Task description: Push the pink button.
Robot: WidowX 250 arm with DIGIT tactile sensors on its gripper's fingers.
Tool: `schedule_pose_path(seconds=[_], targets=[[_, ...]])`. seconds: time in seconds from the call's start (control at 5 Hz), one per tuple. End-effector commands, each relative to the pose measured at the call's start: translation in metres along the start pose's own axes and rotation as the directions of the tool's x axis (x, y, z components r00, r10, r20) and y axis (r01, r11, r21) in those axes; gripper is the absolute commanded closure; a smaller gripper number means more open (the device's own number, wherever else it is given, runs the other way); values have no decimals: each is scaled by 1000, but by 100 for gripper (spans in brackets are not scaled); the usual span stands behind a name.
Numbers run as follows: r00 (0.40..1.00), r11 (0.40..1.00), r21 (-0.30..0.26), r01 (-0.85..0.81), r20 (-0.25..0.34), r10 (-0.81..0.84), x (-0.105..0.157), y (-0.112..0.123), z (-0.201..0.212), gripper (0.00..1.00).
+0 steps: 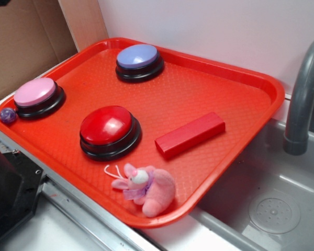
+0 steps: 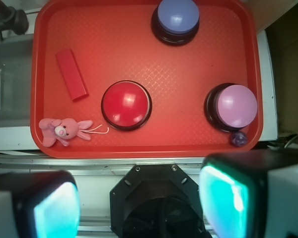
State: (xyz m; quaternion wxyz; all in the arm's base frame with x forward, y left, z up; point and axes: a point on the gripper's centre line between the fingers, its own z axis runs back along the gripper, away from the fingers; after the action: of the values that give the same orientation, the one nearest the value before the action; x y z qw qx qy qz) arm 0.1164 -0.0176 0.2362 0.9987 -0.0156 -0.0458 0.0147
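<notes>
Approach is the step I judge to be in hand; nothing touches the pink button (image 2: 237, 105) yet, and I see it in the wrist view at the right of the frame, near the tray's (image 2: 139, 151) lower right corner, with a small purple ball (image 2: 238, 139) just beside it; in the exterior view it sits at the left edge of the tray. The hand (image 2: 139, 196) hangs high over the tray's near rim at the bottom of the wrist frame, fingers (image 2: 223, 191) standing well apart and holding nothing. The red button (image 2: 126, 105) lies centre frame, the lavender button (image 2: 175, 16) at the top, a red block (image 2: 71, 74) upper left, a pink plush bunny (image 2: 62, 130) lower left; none is my target. Next I reckon I must carry the hand rightward and forward until it stands over the pink dome, likely bring the fingers together, then descend straight; I should keep clear of the ball and not drift toward the red button.
</notes>
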Motion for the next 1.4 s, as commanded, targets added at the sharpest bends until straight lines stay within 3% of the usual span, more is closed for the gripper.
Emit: schedule_pose_path(seconds=[0.0, 0.2, 0.4, 0.6, 0.8, 1.2], targets=[[1000, 1000, 0, 0, 0, 0, 0, 0, 0, 0], [974, 976, 33, -213, -74, 215, 14, 51, -38, 0], [935, 932, 145, -333, -74, 346, 44, 98, -69, 0], [924, 911, 210, -355, -71, 377, 53, 125, -96, 0], [970, 943, 245, -225, -31, 240, 49, 147, -127, 0], [997, 980, 187, -64, -41, 73, 39, 156, -180, 0]])
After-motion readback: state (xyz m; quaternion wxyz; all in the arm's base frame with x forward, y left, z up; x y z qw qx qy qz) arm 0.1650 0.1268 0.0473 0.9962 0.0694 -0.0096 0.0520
